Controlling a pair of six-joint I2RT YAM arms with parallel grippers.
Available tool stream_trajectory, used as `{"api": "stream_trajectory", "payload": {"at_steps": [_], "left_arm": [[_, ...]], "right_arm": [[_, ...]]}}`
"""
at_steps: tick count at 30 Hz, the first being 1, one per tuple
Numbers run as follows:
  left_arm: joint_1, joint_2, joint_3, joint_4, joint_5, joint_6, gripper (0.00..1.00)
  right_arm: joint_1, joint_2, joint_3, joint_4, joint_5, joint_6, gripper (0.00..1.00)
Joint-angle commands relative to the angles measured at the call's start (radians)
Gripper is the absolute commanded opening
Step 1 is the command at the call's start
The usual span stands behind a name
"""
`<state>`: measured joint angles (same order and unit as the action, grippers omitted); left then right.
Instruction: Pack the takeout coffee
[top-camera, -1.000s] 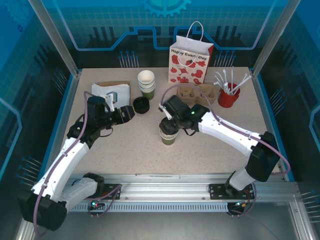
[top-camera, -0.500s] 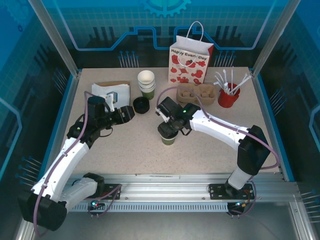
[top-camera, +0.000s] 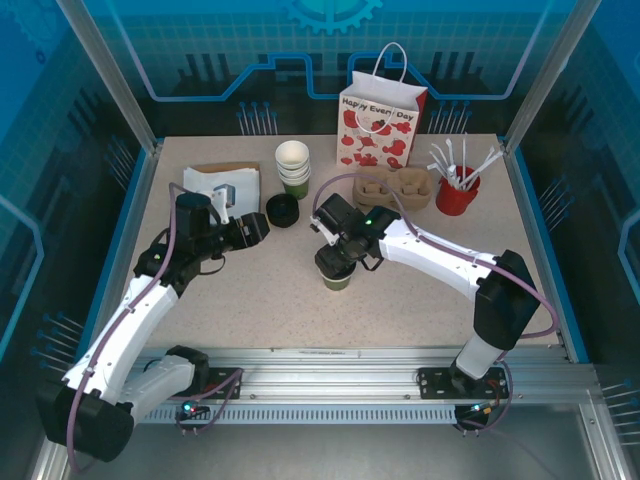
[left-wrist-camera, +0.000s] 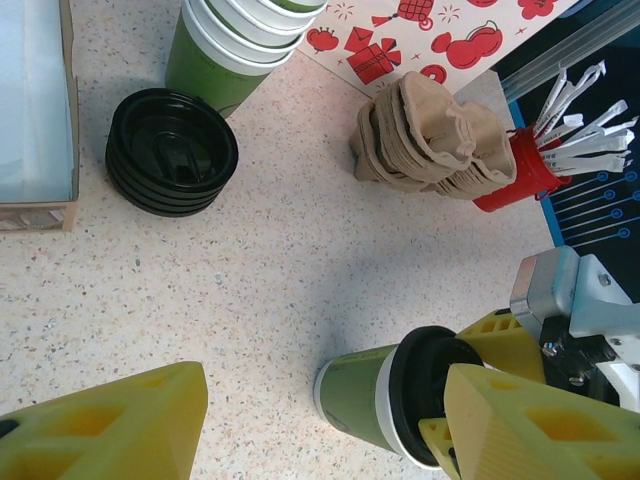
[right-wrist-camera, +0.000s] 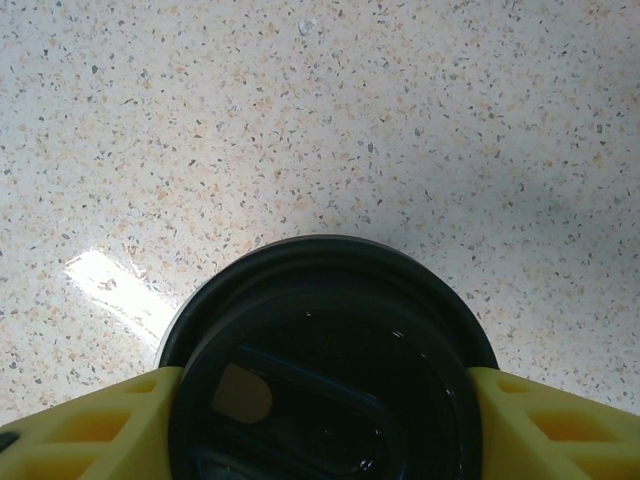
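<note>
Over the last second the right arm's elbow has swung in toward the middle of the table (top-camera: 400, 310) and the right gripper (top-camera: 337, 260) has settled lower over the takeout coffee (top-camera: 337, 279); in the last half second nothing has shifted. The cup stands upright with its lid on, well in front of the gift bag (top-camera: 380, 125) and a little to its left. Seen from the right wrist, the yellow fingers (right-wrist-camera: 90, 420) press on the black lid (right-wrist-camera: 330, 350) from either side, so this gripper is clamped on the cup's top. The left gripper (top-camera: 253, 228) hangs front-left of the bag, farther left than the cup, fingers spread wide with nothing between them. A stack of black lids (top-camera: 283, 210) lies front-left of the bag, and a stack of lidless green cups (top-camera: 293, 166) stands nearer the bag on that side. Brown cup carriers (top-camera: 392, 187) sit just in front of the bag, and a red cup of white stirrers (top-camera: 456, 195) stands front-right of it.
</note>
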<state>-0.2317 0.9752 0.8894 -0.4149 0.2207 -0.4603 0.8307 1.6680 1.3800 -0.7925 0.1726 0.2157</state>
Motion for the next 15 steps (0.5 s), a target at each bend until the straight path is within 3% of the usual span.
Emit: {"api": "stream_trajectory", "payload": {"at_steps": [1,15], "left_arm": [[0.003,-0.005,0.001,-0.012,-0.011,0.033,0.66],[0.003,-0.003,-0.001,-0.010,-0.006,0.033,0.66]], "right_arm": [[0.001,-0.005,0.030,-0.033,-0.024,-0.004,0.63],[-0.001,0.007,0.033,-0.039,0.003,-0.010,0.64]]}}
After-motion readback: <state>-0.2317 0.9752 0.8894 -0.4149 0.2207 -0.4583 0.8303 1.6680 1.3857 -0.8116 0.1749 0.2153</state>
